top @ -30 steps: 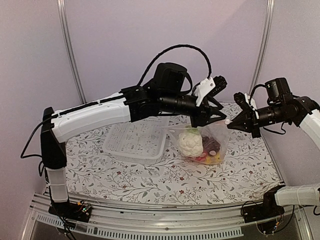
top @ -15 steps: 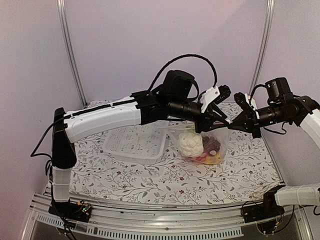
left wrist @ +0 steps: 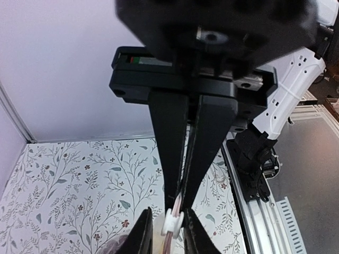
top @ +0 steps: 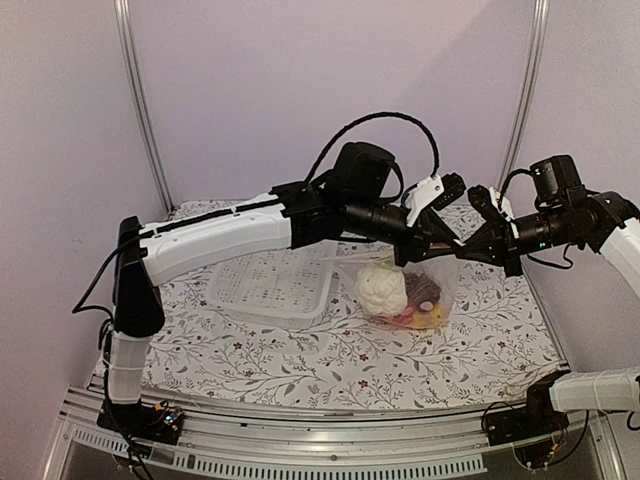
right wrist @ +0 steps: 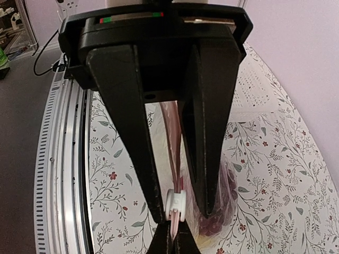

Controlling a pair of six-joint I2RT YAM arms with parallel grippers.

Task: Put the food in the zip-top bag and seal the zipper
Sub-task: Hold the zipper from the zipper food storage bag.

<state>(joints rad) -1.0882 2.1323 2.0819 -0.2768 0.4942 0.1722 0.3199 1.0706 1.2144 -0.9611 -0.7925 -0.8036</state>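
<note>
- At the bag's raised right corner, the left gripper [top: 443, 238] is nearly closed, its fingers closing around the zipper [right wrist: 174, 153] at their tips.
- Tip to tip with it, the right gripper [top: 468, 249] comes in from the opposite side. It is shut on the same strip, with a small white slider [right wrist: 175, 205] sitting where the two grippers meet.
- From this pinch the zipper's long axis runs back leftward under the left forearm, so almost all of its length lies on the left gripper's side. The right gripper holds the end.
- Whether that trailing length is pressed shut cannot be told from these views.
- Below, the zip-top bag [top: 442, 272] hangs from the right gripper and rests on the table [top: 300, 360]. The food is already inside it: cauliflower [top: 382, 287], grapes [top: 425, 290] and yellow pieces beneath.
- Left of the bag, a white basket [top: 270, 285] sits just beside it.
</note>
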